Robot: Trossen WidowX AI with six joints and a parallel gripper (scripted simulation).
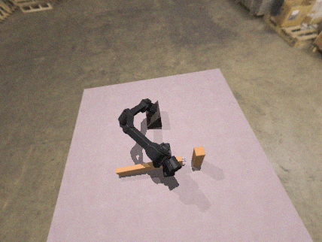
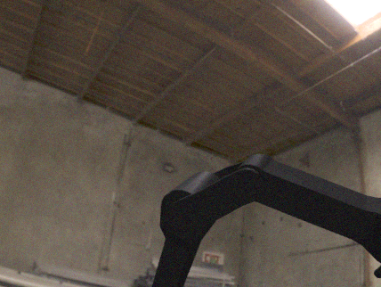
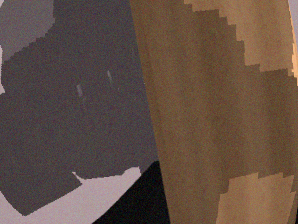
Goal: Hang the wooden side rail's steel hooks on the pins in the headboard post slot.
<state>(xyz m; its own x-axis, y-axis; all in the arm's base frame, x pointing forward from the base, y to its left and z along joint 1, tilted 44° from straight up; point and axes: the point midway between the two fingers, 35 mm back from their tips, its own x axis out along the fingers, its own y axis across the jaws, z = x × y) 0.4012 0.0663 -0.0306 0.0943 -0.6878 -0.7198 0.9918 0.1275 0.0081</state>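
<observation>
The wooden side rail [image 1: 132, 169] [image 3: 200, 120] runs left to right in the top view, its far left end at or very near the table. Its steel hooks [image 1: 183, 159] stick out from its right end. They point toward the headboard post [image 1: 198, 157], which stands upright, and a short gap separates them from it. My gripper [image 1: 168, 170] is shut on the rail near the hook end and covers part of it from above. The pins and the slot cannot be made out. The exterior view shows only my arm, not the rail or post.
My arm's base and a dark angular panel [image 1: 156, 118] stand behind the rail on the pink table top [image 1: 113, 101]. Pallets and boxes lie on the floor far beyond the table. Shadows fall in front of the rail and post.
</observation>
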